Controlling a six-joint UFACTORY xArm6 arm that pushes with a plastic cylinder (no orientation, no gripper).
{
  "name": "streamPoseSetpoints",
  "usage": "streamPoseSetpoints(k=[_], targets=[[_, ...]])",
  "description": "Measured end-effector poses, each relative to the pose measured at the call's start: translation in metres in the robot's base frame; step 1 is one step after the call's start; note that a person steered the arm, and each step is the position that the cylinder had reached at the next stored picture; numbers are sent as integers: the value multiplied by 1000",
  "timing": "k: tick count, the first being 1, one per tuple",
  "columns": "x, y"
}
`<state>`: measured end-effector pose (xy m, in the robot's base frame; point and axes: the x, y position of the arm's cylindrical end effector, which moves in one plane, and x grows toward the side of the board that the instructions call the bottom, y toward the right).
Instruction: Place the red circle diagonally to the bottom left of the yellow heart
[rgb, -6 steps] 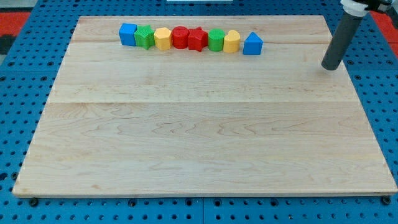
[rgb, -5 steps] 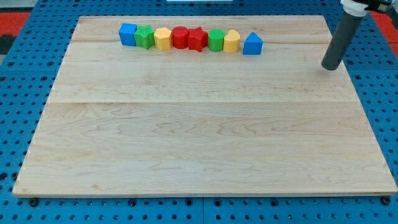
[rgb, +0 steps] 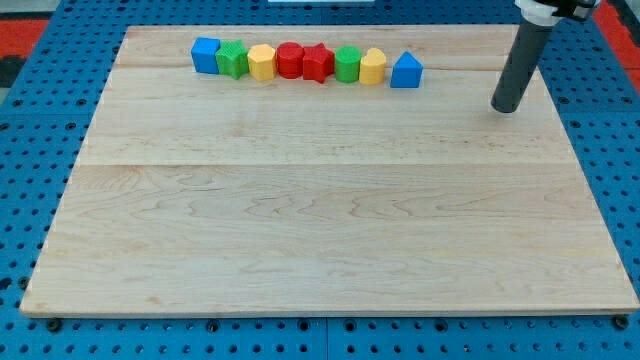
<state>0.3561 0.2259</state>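
Note:
Several blocks stand in a row along the view's top. The red circle (rgb: 289, 59) is fourth from the left, between a yellow block (rgb: 262, 62) and a red star (rgb: 317, 62). The yellow heart (rgb: 372, 67) is seventh, between a green block (rgb: 347, 64) and a blue triangle (rgb: 406, 71). My tip (rgb: 505, 107) is on the board at the view's upper right, well to the right of the blue triangle and a little lower than the row. It touches no block.
A blue square (rgb: 206, 54) and a green block (rgb: 233, 59) form the row's left end. The wooden board (rgb: 320, 250) lies on a blue pegboard (rgb: 30, 150). The rod's dark shaft (rgb: 522, 60) rises to the view's top right.
My tip has moved a short way to the left, toward the row of blocks. The blocks have not moved.

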Motion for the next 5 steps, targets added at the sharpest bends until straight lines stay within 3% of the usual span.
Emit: streamPoseSetpoints(k=[2, 3, 5], targets=[[32, -34], [-10, -26], [-11, -100]])
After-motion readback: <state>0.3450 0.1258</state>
